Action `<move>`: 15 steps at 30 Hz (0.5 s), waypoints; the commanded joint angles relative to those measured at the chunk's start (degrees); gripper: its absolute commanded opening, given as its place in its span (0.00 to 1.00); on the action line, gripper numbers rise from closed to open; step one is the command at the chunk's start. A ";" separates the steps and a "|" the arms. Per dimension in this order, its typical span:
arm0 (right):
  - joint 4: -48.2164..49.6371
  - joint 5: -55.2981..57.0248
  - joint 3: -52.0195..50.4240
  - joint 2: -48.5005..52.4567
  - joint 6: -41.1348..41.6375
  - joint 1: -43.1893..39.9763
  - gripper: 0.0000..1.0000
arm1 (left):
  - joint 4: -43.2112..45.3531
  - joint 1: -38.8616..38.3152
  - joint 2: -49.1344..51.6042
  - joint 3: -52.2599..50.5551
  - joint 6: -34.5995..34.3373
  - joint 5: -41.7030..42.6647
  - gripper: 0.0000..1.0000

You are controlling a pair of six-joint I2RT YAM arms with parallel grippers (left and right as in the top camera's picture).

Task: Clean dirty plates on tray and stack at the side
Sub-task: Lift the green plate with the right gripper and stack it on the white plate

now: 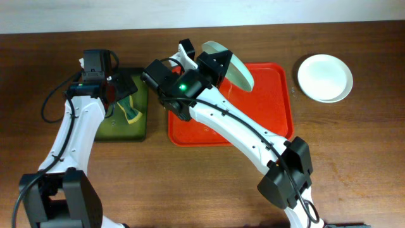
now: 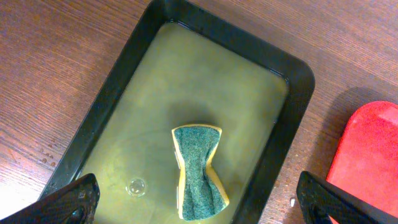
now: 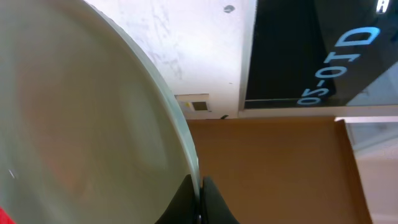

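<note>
Right pincer (image 3: 199, 202) is closed narrowly on the rim of a pale mint-blue plate (image 1: 237, 68), its two dark fingers pinching the edge from either side. The right arm reaches from the near right of the scene to the middle. It holds this plate steeply tilted, almost on edge, above the far edge of the red tray (image 1: 272, 114). Whether the plate's lower edge touches the tray cannot be told. In the wrist view the plate's pale, smooth face fills the left half of the picture.

A dark wooden table (image 1: 354, 164) carries everything. The red tray lies at its middle. Just to its left, close but apart, sits a smaller black tray (image 2: 118, 74) holding a shallow layer of murky yellowish liquid (image 2: 205, 81). The left pincer (image 2: 198, 180) hangs over this tray, fingers spread wide, holding nothing.

A white plate (image 1: 324, 77) rests flat on the table to the right of the red tray, near its far corner and not touching it. A yellow sponge (image 2: 199, 171) with a green scouring face lies in the liquid, narrowed at its waist, directly beneath the left pincer. A small bubble (image 2: 135, 185) sits beside it.
</note>
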 commanded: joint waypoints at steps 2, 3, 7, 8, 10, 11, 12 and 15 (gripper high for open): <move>0.15 -26.29 1.18 -0.50 1.36 -1.92 0.04 | -0.07 0.15 -0.31 0.59 0.48 -0.04 0.99; 0.94 -45.22 0.85 0.00 -0.85 -5.38 0.04 | -0.09 0.15 -0.31 0.59 0.48 -0.04 0.99; 1.25 -46.97 1.09 -2.75 0.17 -15.67 0.04 | -0.13 0.15 -0.31 0.59 0.48 -0.04 0.99; 3.43 -48.76 1.09 -4.28 1.01 -20.17 0.04 | -0.11 0.15 -0.31 0.59 0.48 -0.04 1.00; 6.03 -62.42 1.09 -5.27 2.71 -30.23 0.05 | -0.09 0.15 -0.31 0.59 0.48 -0.04 0.99; 6.49 -75.01 1.09 -4.72 2.71 -37.53 0.05 | -0.09 0.15 -0.31 0.59 0.48 -0.04 0.99; 6.64 -84.61 1.07 -4.15 2.71 -42.97 0.04 | -0.11 0.15 -0.31 0.59 0.46 -0.04 0.99; 6.75 -103.16 0.96 -1.25 2.75 -57.53 0.04 | -0.09 0.15 -0.31 0.59 0.46 -0.04 0.99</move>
